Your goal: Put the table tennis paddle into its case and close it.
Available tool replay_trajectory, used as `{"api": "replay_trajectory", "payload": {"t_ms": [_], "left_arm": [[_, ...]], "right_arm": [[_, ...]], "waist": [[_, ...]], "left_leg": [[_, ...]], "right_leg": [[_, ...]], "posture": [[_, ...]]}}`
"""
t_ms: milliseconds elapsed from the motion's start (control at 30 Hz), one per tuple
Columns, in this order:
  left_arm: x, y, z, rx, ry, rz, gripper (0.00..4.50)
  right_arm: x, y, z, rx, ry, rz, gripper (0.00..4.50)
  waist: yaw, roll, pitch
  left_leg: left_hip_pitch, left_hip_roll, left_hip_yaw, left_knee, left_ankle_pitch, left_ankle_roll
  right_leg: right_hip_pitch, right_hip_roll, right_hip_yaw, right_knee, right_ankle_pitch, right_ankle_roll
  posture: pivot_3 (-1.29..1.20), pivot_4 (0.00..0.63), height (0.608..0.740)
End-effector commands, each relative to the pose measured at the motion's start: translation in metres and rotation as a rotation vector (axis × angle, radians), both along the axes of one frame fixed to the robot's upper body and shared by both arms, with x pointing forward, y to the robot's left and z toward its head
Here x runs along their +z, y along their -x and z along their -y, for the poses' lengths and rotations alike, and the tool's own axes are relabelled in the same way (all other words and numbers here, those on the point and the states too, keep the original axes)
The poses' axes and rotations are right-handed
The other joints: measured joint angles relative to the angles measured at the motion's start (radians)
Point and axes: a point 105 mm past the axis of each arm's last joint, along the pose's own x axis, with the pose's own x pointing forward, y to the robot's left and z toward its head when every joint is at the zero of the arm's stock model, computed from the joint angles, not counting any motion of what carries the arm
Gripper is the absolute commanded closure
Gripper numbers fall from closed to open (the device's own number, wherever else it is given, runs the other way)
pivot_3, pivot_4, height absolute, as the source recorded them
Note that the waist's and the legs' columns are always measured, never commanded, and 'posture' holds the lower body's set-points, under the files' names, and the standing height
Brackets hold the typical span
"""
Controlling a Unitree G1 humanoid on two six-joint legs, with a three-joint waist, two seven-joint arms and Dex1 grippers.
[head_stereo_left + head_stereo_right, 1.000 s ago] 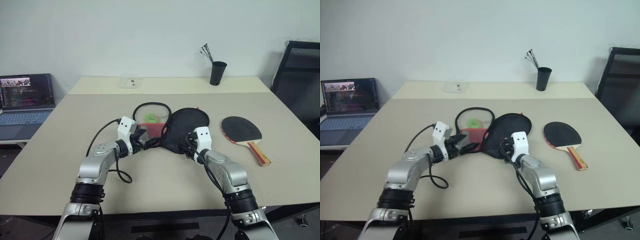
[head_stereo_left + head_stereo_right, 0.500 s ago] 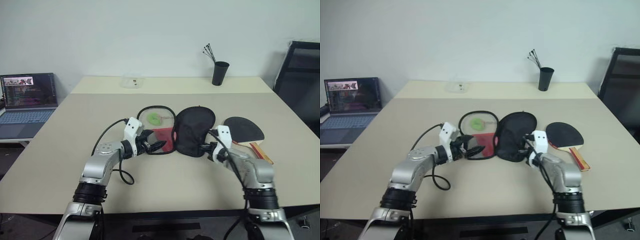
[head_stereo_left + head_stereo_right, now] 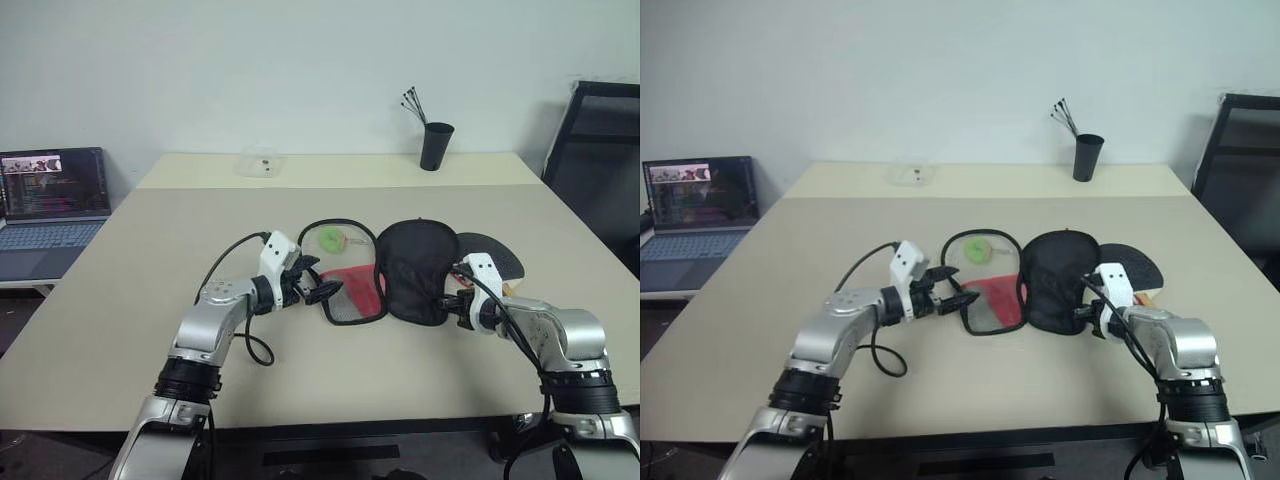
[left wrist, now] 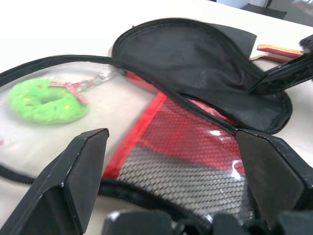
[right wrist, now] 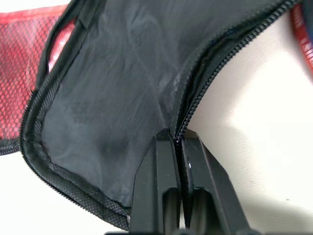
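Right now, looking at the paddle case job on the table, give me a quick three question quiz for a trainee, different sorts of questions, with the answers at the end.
1. True or false: the right gripper is pinching the zip rim of the case.
2. Which describes the left gripper? A. shut on the paddle; B. open beside the mesh pocket; C. resting on the laptop.
3. Fill in: the table tennis paddle lies partly behind the black flap, on the robot's ____ side.

Key
1. True.
2. B.
3. Right.
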Motion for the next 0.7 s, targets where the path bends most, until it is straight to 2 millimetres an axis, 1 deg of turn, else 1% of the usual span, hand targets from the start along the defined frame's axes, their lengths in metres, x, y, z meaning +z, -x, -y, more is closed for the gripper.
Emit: {"api": "replay_trajectory", "payload": {"t_ms": [33,167,267,333,400,533,633,700], "left_arm": [[0.015,0.000,0.007,-0.028,0.004,0.060,0.00],[0.014,0.003,0.011,-0.040,0.001,0.059,0.00],[0.014,0.003,0.013,-0.048,0.003,0.056,0.00],[0.013,0.005,0.016,-0.059,0.003,0.054,0.00],[0.013,0.005,0.018,-0.068,0.005,0.056,0.00],[0.018,0.004,0.023,-0.084,0.018,0.068,0.00],[0.022,0.006,0.027,-0.118,0.035,0.072,0.00],[0.023,0.008,0.029,-0.155,0.039,0.069,0.00]], "right_arm": [[0.017,-0.010,-0.004,0.029,0.042,0.090,3.22],[0.029,-0.014,0.006,0.044,0.136,0.179,1.86],[0.047,-0.013,0.015,0.103,0.242,0.293,0.84],[0.055,-0.011,0.024,0.121,0.299,0.330,0.16],[0.060,-0.008,0.038,0.133,0.379,0.350,0.07],[0.071,-0.004,0.067,0.048,0.346,0.333,0.07],[0.065,0.002,0.091,-0.030,0.288,0.262,0.07],[0.057,0.005,0.099,-0.056,0.258,0.219,0.07]], "waist": [[0.000,0.000,0.000],[0.001,0.000,0.000],[0.001,0.000,0.000],[0.002,0.000,0.000],[0.002,0.000,0.000],[0.002,0.000,0.000],[0.002,0.000,0.000],[0.003,0.000,0.000]], "left_leg": [[0.000,0.000,0.000,0.000,0.000,0.000],[0.000,0.000,0.000,0.000,0.000,0.000],[-0.001,-0.001,0.000,0.000,0.000,0.000],[-0.001,-0.001,0.000,0.000,0.000,0.000],[-0.001,-0.001,0.000,0.000,0.000,0.000],[-0.001,-0.001,0.000,0.000,0.000,0.000],[0.000,-0.001,0.000,0.000,0.000,0.000],[0.000,-0.001,0.000,0.000,0.000,0.000]], "right_leg": [[0.000,0.000,0.000,0.000,0.000,0.000],[0.000,0.000,0.000,0.000,0.000,0.000],[0.000,-0.001,0.000,-0.001,0.000,0.000],[0.000,-0.001,0.000,-0.001,0.000,0.000],[0.000,-0.001,0.000,-0.001,0.000,0.000],[0.000,-0.001,0.000,-0.001,0.000,0.000],[0.000,0.000,0.000,-0.001,0.000,0.000],[0.000,0.000,0.000,-0.001,0.000,0.000]], "posture": [[0.00,0.150,0.740],[0.00,0.150,0.740],[0.00,0.150,0.740],[0.00,0.150,0.740],[0.00,0.150,0.740],[0.00,0.150,0.740],[0.00,0.150,0.740],[0.00,0.150,0.740]]}}
